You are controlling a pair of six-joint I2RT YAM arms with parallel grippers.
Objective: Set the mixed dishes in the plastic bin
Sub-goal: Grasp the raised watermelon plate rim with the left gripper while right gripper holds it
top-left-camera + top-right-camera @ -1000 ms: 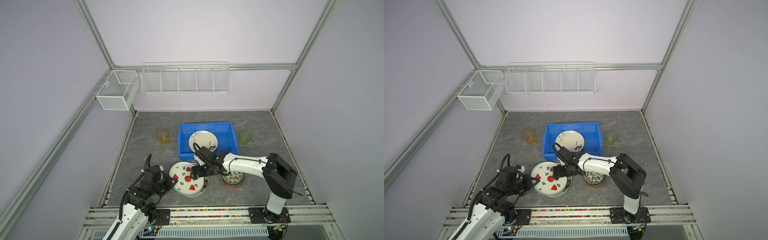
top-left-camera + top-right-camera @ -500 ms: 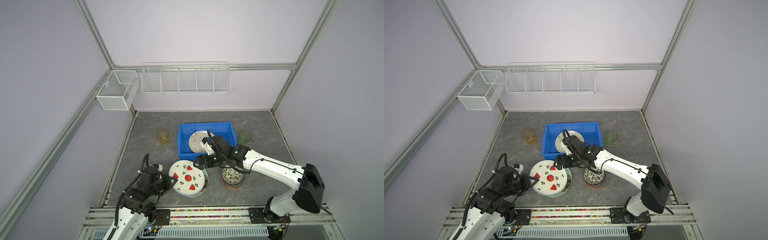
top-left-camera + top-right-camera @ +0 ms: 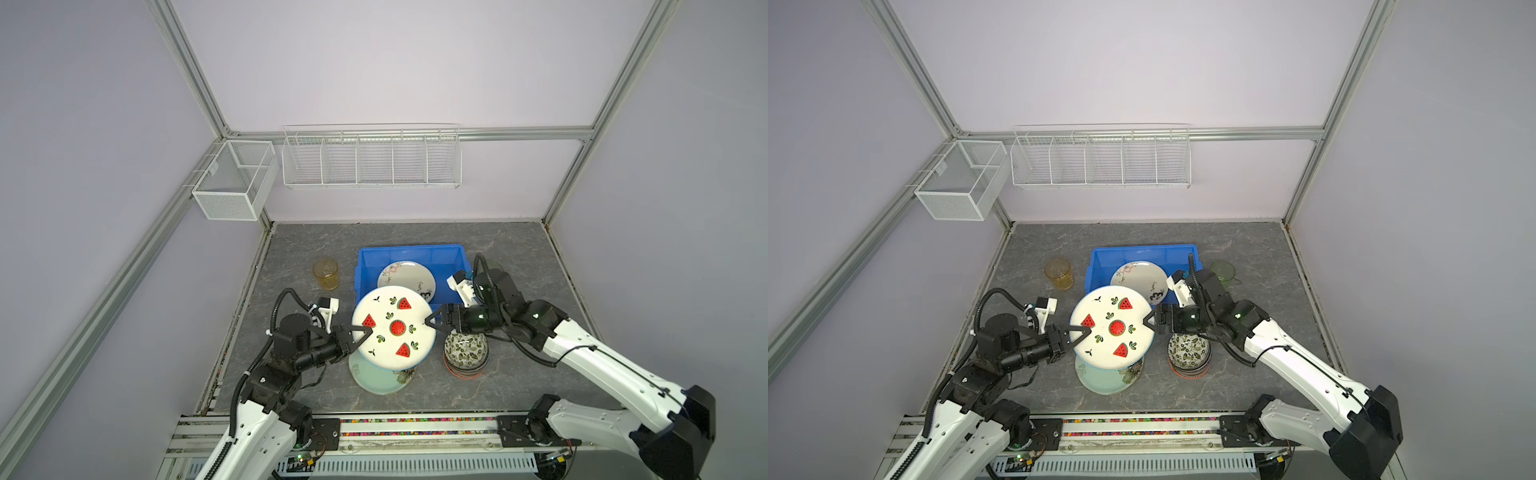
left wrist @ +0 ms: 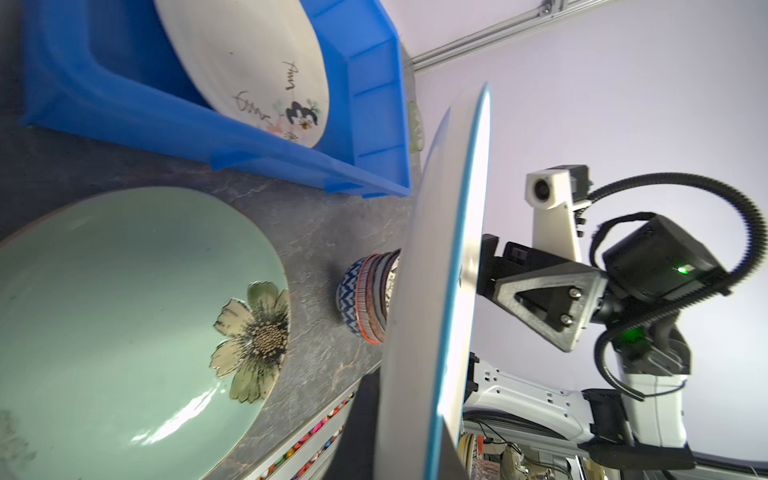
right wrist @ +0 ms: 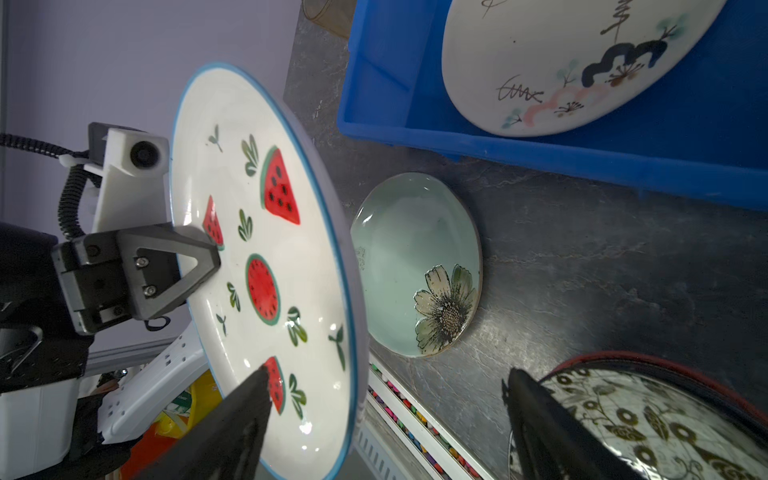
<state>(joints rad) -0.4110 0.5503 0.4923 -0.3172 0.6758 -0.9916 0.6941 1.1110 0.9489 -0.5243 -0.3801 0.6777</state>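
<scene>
One cream plate [image 3: 406, 279] lies in the blue bin [image 3: 409, 252], the left claw [image 3: 365, 332] pinches the watermelon plate [image 3: 395, 328] up beside it, the right claw [image 3: 432, 325] stands wide open at its other edge, and the green plate [image 3: 376, 380], bowls [image 3: 465, 349], amber cup [image 3: 326, 273] and green cup [image 3: 1223, 272] wait outside.

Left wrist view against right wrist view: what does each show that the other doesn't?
Only the left wrist view: the watermelon plate edge-on, the right pincer whole beyond it, the striped sides of the bowl stack. Only the right wrist view: that plate's painted face, the left pincer whole, shut on its rim, the amber cup, the inside of the top bowl. Both: the green plate on the table, the cream plate in the bin.
</scene>
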